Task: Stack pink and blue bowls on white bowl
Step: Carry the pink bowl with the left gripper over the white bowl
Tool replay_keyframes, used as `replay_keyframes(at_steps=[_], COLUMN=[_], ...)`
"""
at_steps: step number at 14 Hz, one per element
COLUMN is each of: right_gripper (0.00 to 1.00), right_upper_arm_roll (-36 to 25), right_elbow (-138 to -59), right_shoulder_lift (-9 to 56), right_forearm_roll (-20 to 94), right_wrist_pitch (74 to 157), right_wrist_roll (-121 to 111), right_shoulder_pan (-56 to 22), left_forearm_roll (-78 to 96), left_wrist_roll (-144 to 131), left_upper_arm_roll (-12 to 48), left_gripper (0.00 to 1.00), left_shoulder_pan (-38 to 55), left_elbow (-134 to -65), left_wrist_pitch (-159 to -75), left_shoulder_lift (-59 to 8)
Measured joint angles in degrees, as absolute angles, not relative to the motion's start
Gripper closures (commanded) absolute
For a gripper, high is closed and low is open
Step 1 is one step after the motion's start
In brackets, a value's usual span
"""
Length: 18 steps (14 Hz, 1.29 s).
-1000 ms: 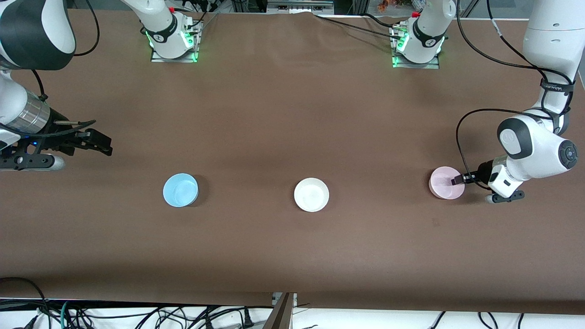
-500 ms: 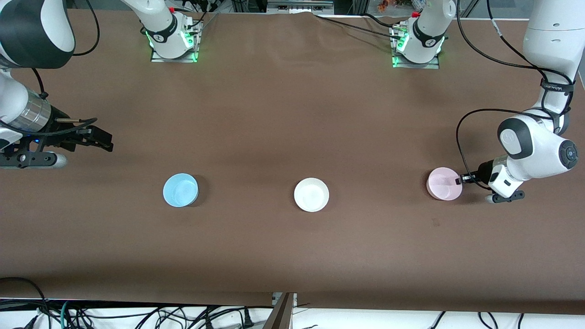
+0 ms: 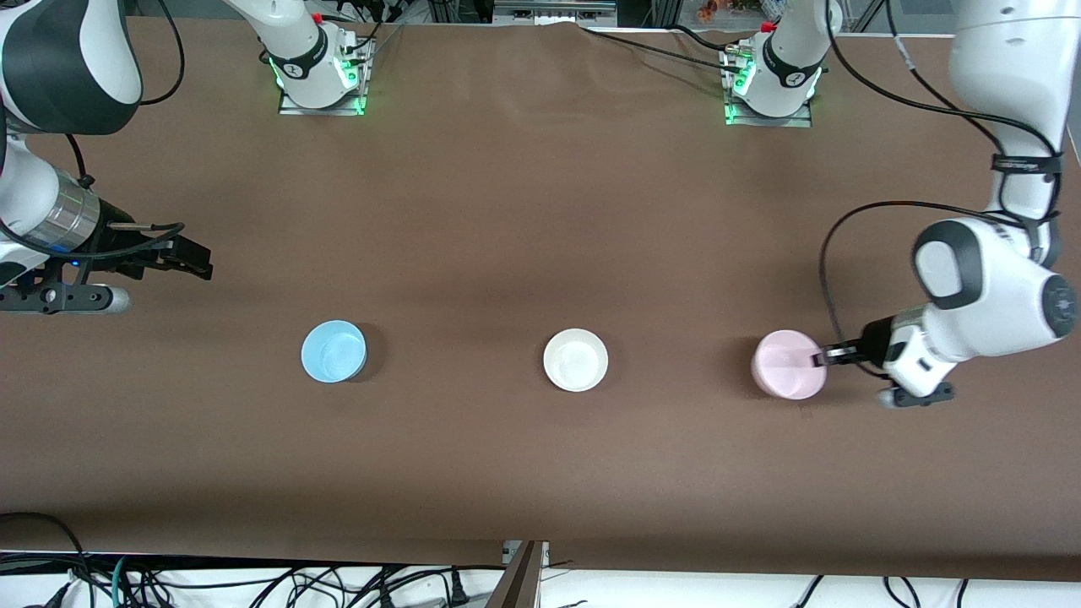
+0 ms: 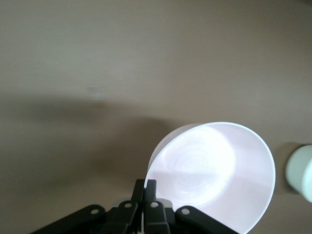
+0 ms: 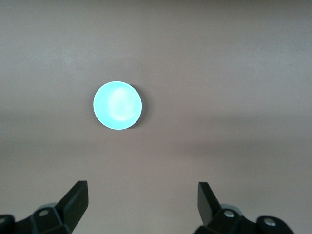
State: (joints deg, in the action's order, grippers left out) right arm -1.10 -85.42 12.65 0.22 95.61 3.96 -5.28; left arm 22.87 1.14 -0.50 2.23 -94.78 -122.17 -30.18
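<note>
Pink bowl (image 3: 788, 365): pinched at its rim by left gripper (image 3: 819, 358), jaws closed, raised beside white bowl (image 3: 575, 360). Looks light, stiff, slick. Blue bowl (image 3: 334, 351) sits on worktop (image 3: 524, 211); right gripper (image 3: 190, 257) waits, jaws wide apart.

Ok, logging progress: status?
Left gripper shut on pink bowl, lifted. Right gripper open, waiting. White bowl, blue bowl on table. Path clear.
</note>
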Motion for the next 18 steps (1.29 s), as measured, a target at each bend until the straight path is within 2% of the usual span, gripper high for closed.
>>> replay_keyframes(at_steps=[4, 7, 11, 18], right_gripper=[0.00, 0.00, 0.00, 0.00], right_upper_arm_roll=[-1.65, -2.73, -3.39, -3.62], right_elbow=[-85.37, -85.09, -85.09, -85.03], right_shoulder_lift=[12.48, 12.06, 13.23, 13.96], right_forearm_roll=[0.12, 0.12, -0.17, -0.43], right_wrist_pitch=[95.52, 95.26, 95.62, 95.91], right_wrist_roll=[3.97, 4.12, 4.09, 1.07], right_shoulder_pan=[-4.60, -4.46, -4.23, -4.23], left_forearm_roll=[22.90, 22.69, 20.43, 16.41], left_wrist_roll=[-10.94, -16.39, -22.43, -28.76], left_upper_arm_roll=[2.76, 7.69, 11.11, 12.66], left_gripper=[1.00, 1.00, 1.00, 1.00], left_shoulder_pan=[10.81, 12.22, 15.02, 18.04], left_elbow=[-90.82, -88.70, -88.02, -84.95], left_wrist_pitch=[-122.71, -126.16, -131.31, -132.81], left_shoulder_lift=[-32.73, -36.26, -39.69, -43.18])
